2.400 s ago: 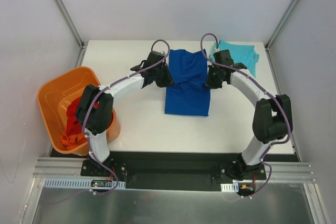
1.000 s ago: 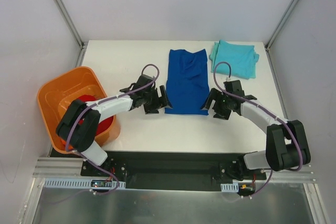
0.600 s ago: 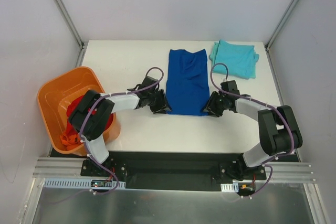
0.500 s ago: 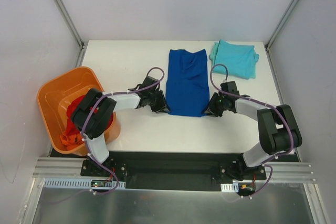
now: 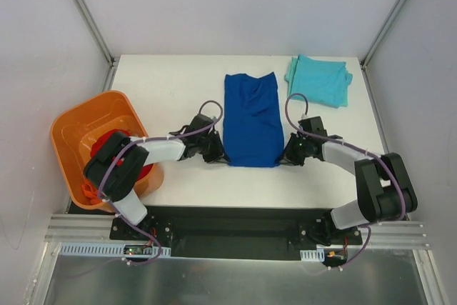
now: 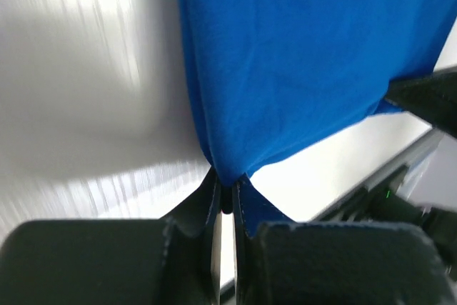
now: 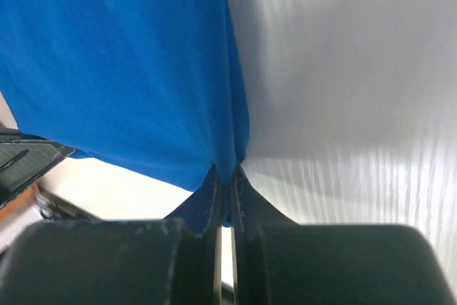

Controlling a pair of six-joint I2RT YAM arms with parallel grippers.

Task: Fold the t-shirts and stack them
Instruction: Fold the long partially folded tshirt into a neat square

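Note:
The royal blue t-shirt (image 5: pixel 250 120) lies as a long folded strip in the middle of the white table (image 5: pixel 171 83). My left gripper (image 5: pixel 219 156) is shut on its near left corner, and the cloth (image 6: pixel 300 69) runs up from the pinched jaws in the left wrist view. My right gripper (image 5: pixel 283 158) is shut on its near right corner, and the cloth (image 7: pixel 121 69) shows in the right wrist view. The light teal t-shirt (image 5: pixel 319 80) lies folded at the back right. The red t-shirt (image 5: pixel 107 156) sits in the orange tub, partly hidden by my left arm.
The orange tub (image 5: pixel 78 123) stands at the table's left edge. White walls with metal posts close in the back and sides. The black base rail (image 5: pixel 228 226) runs along the near edge.
Both grippers closed in on the blue shirt's near corners, shut on them and drew the near edge toward the front, so the shirt now lies longer and lower.

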